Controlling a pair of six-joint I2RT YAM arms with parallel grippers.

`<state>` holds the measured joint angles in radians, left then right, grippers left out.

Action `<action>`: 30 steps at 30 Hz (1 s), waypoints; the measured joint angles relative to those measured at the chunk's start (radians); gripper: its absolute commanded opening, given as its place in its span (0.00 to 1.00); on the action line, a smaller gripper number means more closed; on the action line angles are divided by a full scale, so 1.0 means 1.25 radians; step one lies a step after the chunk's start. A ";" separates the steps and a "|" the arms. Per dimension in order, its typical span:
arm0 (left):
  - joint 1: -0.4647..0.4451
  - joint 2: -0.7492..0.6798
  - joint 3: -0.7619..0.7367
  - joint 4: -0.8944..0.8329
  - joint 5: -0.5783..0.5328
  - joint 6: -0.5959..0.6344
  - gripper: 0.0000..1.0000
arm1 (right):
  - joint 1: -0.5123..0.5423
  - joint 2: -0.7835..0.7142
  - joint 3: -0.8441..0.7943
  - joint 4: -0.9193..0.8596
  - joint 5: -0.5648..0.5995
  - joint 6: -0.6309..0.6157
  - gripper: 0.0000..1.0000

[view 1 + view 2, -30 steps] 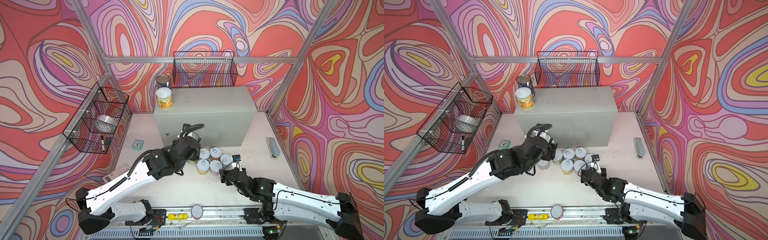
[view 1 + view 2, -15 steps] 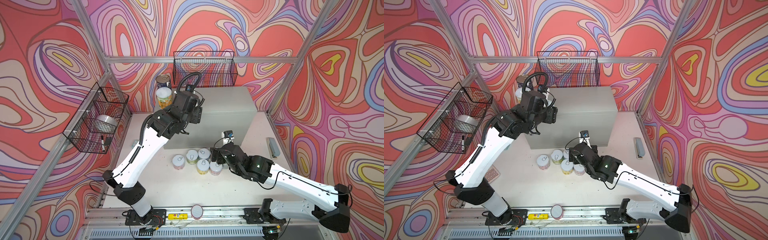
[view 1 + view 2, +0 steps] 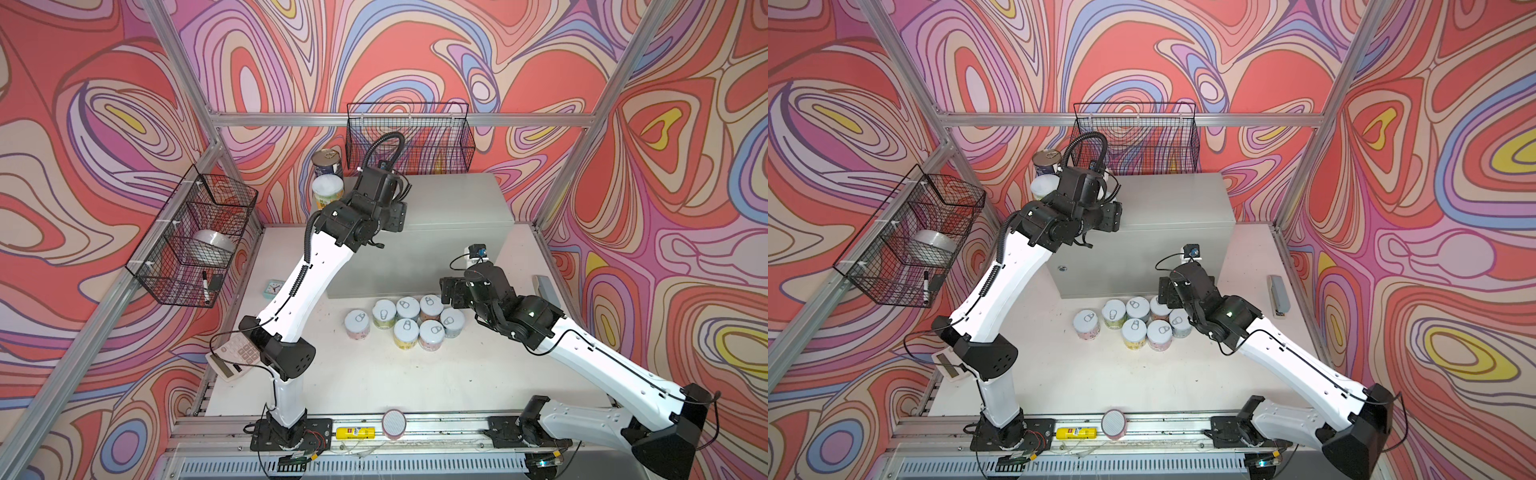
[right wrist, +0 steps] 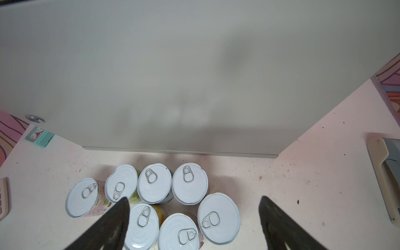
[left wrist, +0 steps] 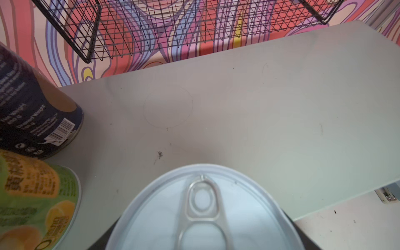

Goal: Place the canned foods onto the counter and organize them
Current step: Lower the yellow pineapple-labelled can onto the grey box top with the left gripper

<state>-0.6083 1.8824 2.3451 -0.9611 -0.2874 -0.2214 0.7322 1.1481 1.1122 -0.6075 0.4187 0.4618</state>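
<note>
Left hand (image 3: 376,189) is clenched on a short tin (image 5: 201,212), white pull-tab lid up, over the grey cabinet (image 3: 453,208) top. At the cabinet's 10 o'clock corner stand the dark blue tin (image 5: 36,112) (reads "Net Weight", "Drained Weight", barcode) and the yellow-green tin (image 5: 32,194) with Chinese characters. Right hand (image 4: 194,198) is spread wide, holding nothing, above seven short tins (image 3: 408,308) on the bench (image 3: 374,382) at the cabinet's 6 o'clock.
</note>
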 measured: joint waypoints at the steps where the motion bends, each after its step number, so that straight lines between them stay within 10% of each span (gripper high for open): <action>1: 0.005 0.003 0.000 0.000 0.003 0.000 0.00 | -0.004 0.000 0.000 0.000 -0.006 -0.002 0.96; 16: 0.048 0.104 0.144 -0.016 0.027 -0.006 0.02 | -0.026 0.021 -0.010 0.020 -0.057 -0.007 0.97; 21: 0.048 0.105 0.145 -0.019 0.027 -0.012 0.46 | -0.027 0.021 -0.022 0.031 -0.061 -0.007 0.98; 30: 0.048 0.105 0.145 -0.019 0.028 -0.013 0.81 | -0.031 0.038 -0.027 0.042 -0.073 -0.008 0.98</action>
<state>-0.5480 2.0136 2.5267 -0.9852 -0.2527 -0.2371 0.6930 1.1957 1.0782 -0.5545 0.3275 0.4522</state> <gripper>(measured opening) 0.768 0.982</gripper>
